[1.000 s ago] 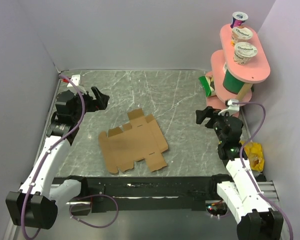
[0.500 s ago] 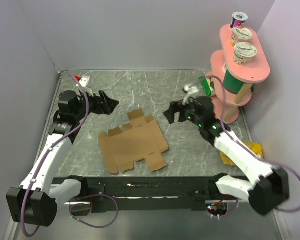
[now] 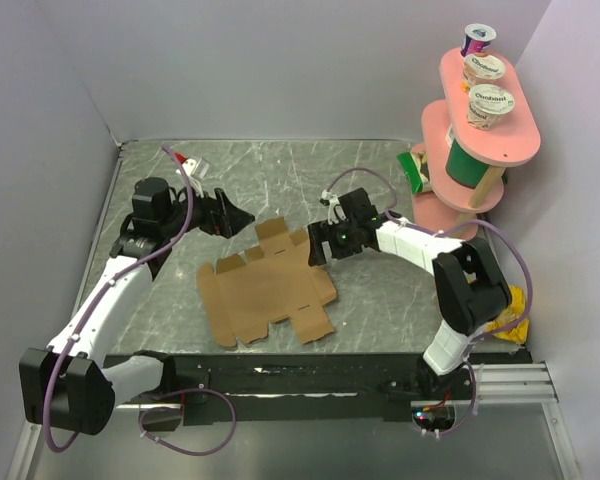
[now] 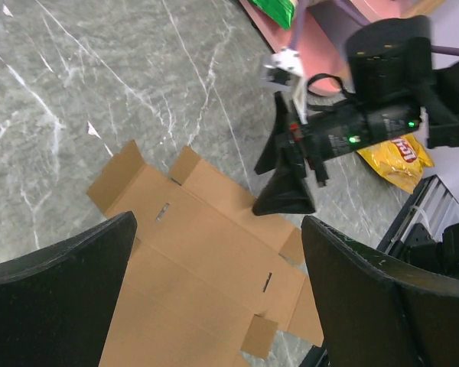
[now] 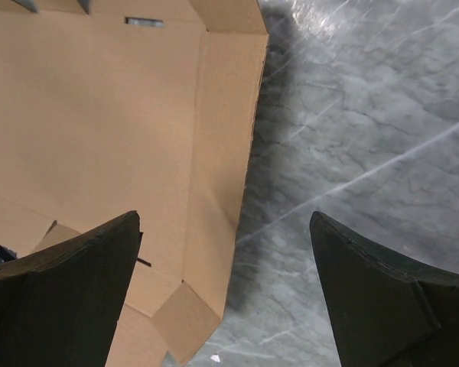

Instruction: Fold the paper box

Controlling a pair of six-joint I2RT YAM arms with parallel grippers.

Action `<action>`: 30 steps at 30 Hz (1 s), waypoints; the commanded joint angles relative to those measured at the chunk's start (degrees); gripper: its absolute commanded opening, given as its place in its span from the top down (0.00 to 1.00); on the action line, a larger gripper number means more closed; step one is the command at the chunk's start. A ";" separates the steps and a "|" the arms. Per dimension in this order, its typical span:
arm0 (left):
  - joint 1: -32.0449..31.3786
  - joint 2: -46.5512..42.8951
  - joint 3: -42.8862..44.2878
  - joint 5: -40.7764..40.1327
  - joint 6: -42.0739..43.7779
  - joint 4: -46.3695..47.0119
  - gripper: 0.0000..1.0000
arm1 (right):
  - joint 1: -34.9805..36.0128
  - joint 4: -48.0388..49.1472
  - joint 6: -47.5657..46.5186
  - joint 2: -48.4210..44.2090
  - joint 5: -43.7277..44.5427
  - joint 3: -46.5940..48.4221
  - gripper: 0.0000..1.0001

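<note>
Whole paper box [image 3: 265, 290]: top cam only

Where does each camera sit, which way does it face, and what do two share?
Top external: above, behind the arms, facing down on the table; both arms, left gripper, right gripper near the box.
Left wrist: on left arm, facing down over the box toward the right gripper; own fingers.
Right wrist: on right arm, facing down at the box edge; own fingers.
Shared: all see the box.
</note>
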 commanded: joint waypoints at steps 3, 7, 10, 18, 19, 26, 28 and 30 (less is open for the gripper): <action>-0.64 0.48 1.76 0.89 0.57 1.00 0.04 | 0.40 -0.29 -0.54 4.43 -3.30 3.68 0.04; -0.73 0.31 1.49 -0.25 0.40 1.00 0.04 | 0.49 1.39 -0.36 5.83 -4.27 3.06 0.05; -0.90 0.22 1.49 -0.17 0.31 1.18 0.04 | 0.75 1.82 -0.54 7.68 -4.80 3.76 0.10; -0.99 0.30 1.14 -1.75 0.22 1.35 0.04 | 1.80 2.00 -1.15 11.90 -6.56 6.75 0.30; -1.08 0.39 1.23 -1.75 0.05 1.27 0.04 | 1.89 2.26 -0.98 12.08 -6.82 6.92 0.34; -1.17 -0.04 1.14 -4.47 -0.74 1.26 0.04 | 3.56 -1.86 -2.91 12.52 0.62 11.66 0.80; -1.17 -0.74 1.05 -6.92 -1.36 1.00 0.04 | 4.43 -3.70 -4.66 12.08 5.11 12.81 0.92; -1.17 -0.92 1.23 -8.68 -1.71 0.04 0.04 | 6.19 -6.34 -7.11 11.03 14.21 14.92 0.98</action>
